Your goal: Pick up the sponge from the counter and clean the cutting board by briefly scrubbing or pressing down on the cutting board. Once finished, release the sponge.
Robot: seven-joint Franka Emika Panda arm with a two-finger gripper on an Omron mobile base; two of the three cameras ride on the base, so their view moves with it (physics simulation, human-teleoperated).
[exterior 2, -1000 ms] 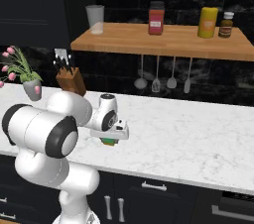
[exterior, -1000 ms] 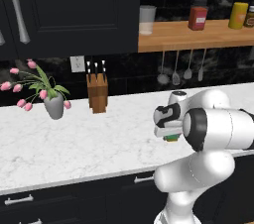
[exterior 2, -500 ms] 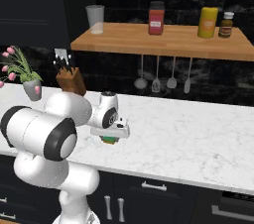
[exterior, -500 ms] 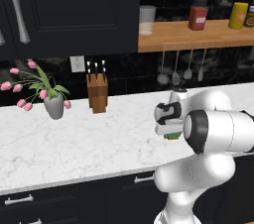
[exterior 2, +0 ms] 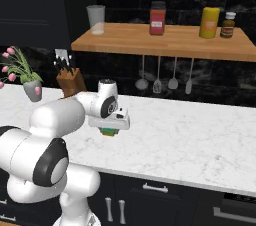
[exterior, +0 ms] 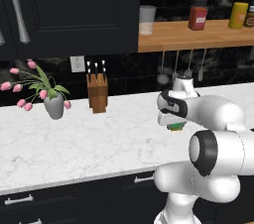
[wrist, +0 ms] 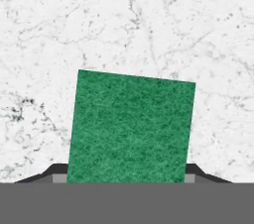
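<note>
Above the counter (exterior: 99, 139), in the left base view, the gripper (exterior: 174, 125) hangs at the end of the white arm with the sponge (exterior: 176, 127) tucked under it; a sliver of green over yellow shows below the hand. Whether the sponge touches the marble or rides just clear of it is hard to tell from this side. Farther left stand a knife block (exterior: 97, 92) against the wall and a vase (exterior: 54, 106) of pink tulips, both well apart from the gripper. A wooden shelf (exterior: 198, 37) runs above, with a cup, jars and hanging utensils.

From the right base view, the gripper (exterior 2: 111, 128) points down over the counter (exterior 2: 200, 145), and the sponge (exterior 2: 108, 131) sits between its fingers, green on top, yellow beneath. The knife block (exterior 2: 70, 81) and vase (exterior 2: 32, 90) lie behind the arm to the left.

Looking down the hand view, the sponge (wrist: 131, 129) shows as a green square, slightly turned, over the white veined counter (wrist: 124, 20). The dark finger tips (wrist: 196, 171) flank its lower corners, clamped on its sides.
</note>
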